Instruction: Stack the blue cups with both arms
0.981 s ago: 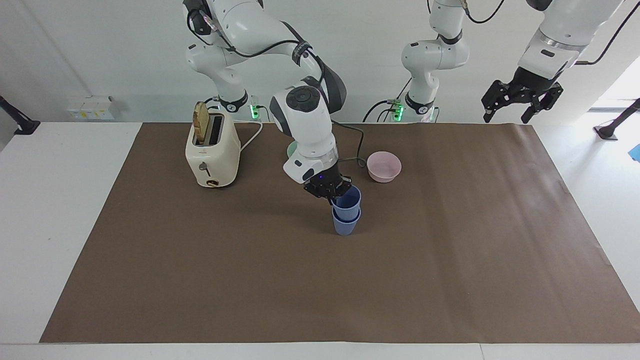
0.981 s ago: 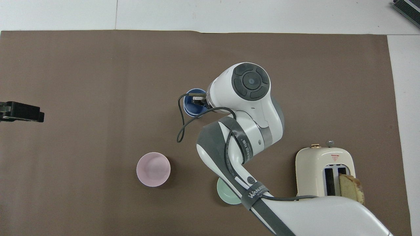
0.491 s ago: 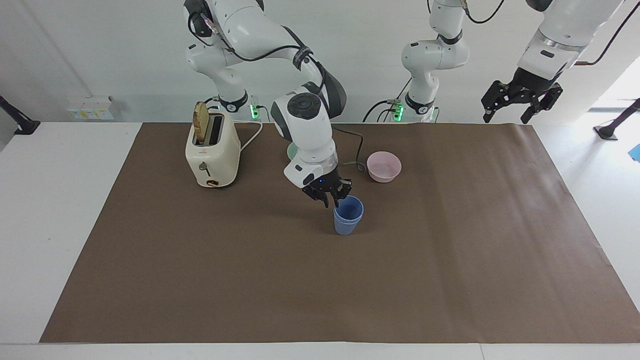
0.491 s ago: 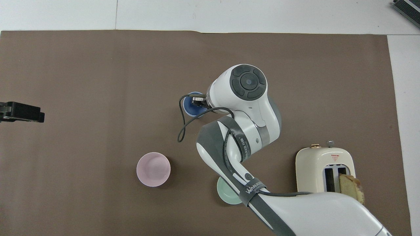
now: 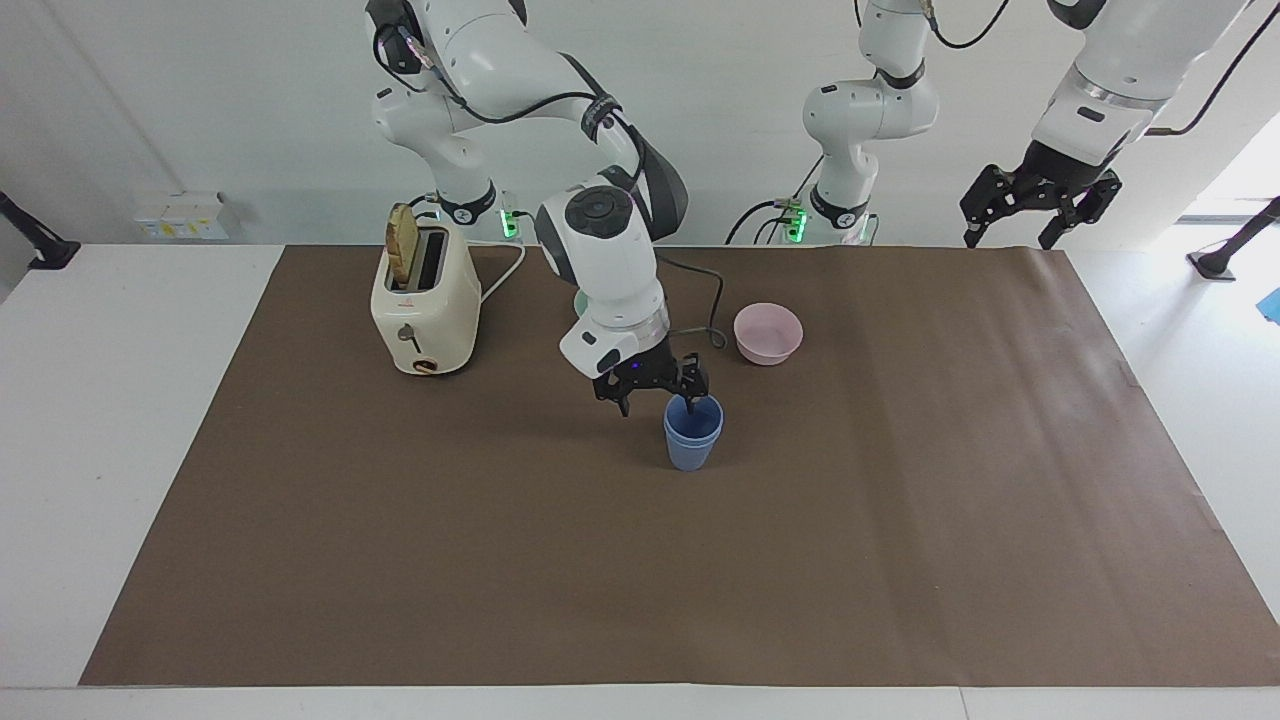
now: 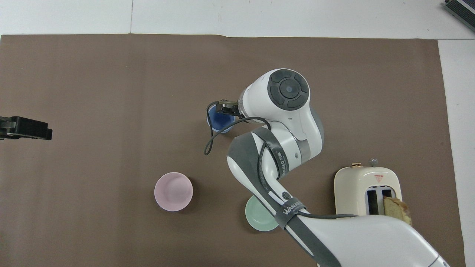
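— While you look at the overhead view, where do the blue cups (image 6: 221, 119) sit?

— You will find them nested one in the other, upright on the brown-covered bench (image 5: 900, 550), near its middle. Take them as the clock's centre in that view: the pink bowl (image 6: 173, 191) lies at about seven o'clock, nearer to the robots, and the pale green bowl (image 6: 259, 218) at about five, partly under the right arm. The toaster (image 6: 365, 189), with a slice of bread (image 6: 397, 209) standing in one slot, is at about four.

— And the right claw (image 5: 657, 400)?

— You see it just over the stack, its fingers spread apart and gripping nothing. One fingertip (image 5: 693, 398) hangs at the mouth of the upper cup, the other outside the rim on the toaster's side. Whether the tip touches the cup, you cannot tell.

— The left claw (image 5: 1035, 200)?

— At nine o'clock from the cups in the overhead view, well apart from them. That arm waits raised over the left arm's end of the bench, its fingers spread and holding nothing.
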